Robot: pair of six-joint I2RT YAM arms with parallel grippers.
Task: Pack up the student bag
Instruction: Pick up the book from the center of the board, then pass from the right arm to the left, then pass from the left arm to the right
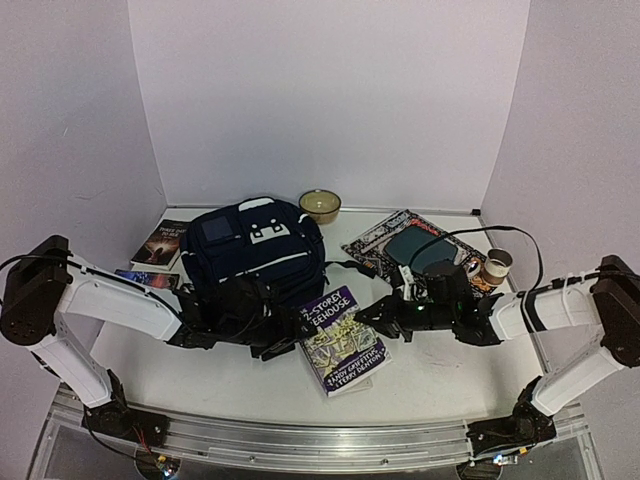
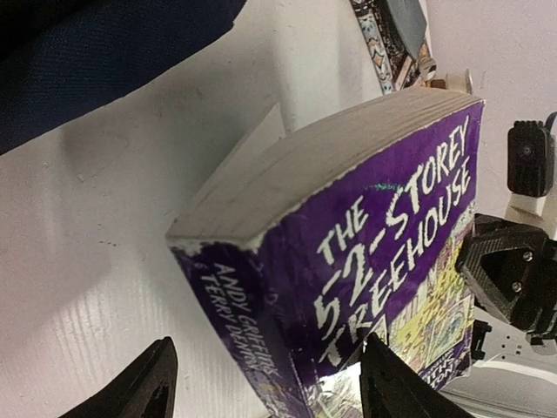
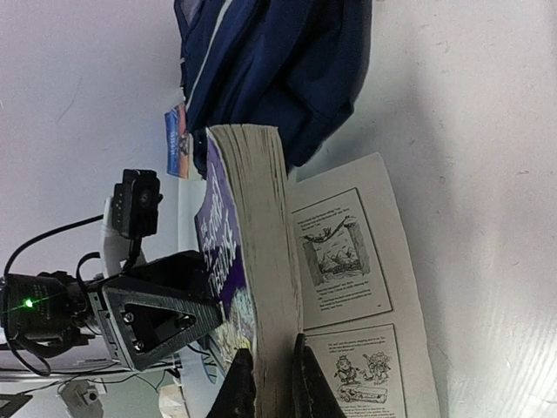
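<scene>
The white tabletop [image 1: 450, 375] sat inside a plain booth of pale lilac-white wall panels [image 1: 330, 90], with a ribbed aluminium rail [image 1: 300, 440] along its near edge. The large navy-blue fabric student bag [image 1: 255, 250] lay left of centre, toward the far wall. Just near and right of it was the purple paperback book [image 1: 343, 340], its page block lifted off its lowest leaves, which lay flat on the table. The right gripper [image 3: 271, 387] was clenched on that page block from the right. The left gripper [image 2: 271, 392] stood spread wide about the book's left corner, not closed on it. A round beige bowl [image 1: 320, 205] sat by the far wall.
</scene>
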